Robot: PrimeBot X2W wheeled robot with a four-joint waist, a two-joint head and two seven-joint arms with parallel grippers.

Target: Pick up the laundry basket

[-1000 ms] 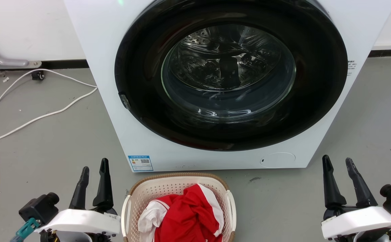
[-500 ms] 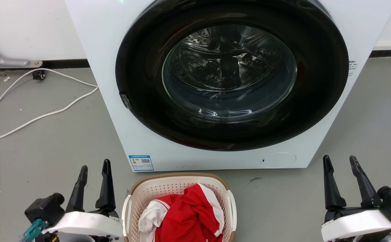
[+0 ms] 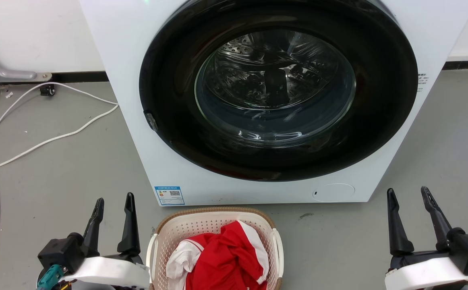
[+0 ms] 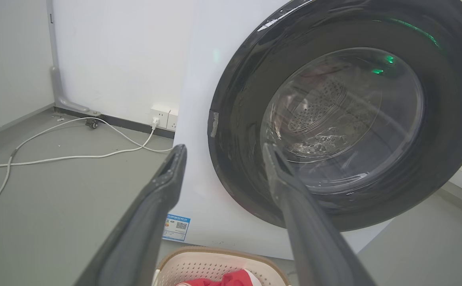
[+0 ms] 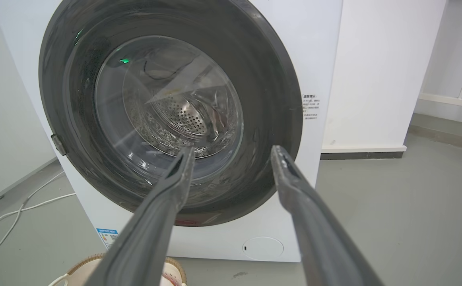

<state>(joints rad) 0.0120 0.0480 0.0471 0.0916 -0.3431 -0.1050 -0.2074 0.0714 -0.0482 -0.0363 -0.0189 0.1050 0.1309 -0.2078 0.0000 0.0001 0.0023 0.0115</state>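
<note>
Down on the grey floor (image 3: 56, 169), the laundry basket (image 3: 201, 225) sat just in front of the washing machine (image 3: 129, 100), close to the bottom edge of its white front. The basket was cream with lots of little holes, a brown rim, and a white handle on each side. Red and white clothes (image 3: 226, 257) lay bunched up inside it. The near part of the basket was cut off by the bottom of the head view.

The left gripper (image 3: 114, 199) was just beside the basket's left side, not touching it. Its two dark fingers stood apart with a clear gap between them, and they held nothing. In the left wrist view, the left gripper (image 4: 224, 147) pointed at the machine, and the far rim of the basket (image 4: 215, 266) showed low down between the fingers.

The right gripper (image 3: 407, 190) was well apart from the basket, off to its right side. Its fingers were spread wide too, and they held nothing. In the right wrist view, the right gripper (image 5: 231, 150) pointed at the big round door (image 5: 167, 115), and a bit of the basket (image 5: 78, 267) peeked in at the bottom left.

The door was dark with a glass middle, and it was closed. A small blue sticker (image 3: 168, 195) sat on the machine's bottom left corner. A white cable (image 3: 36, 143) curled over the floor on the left.
</note>
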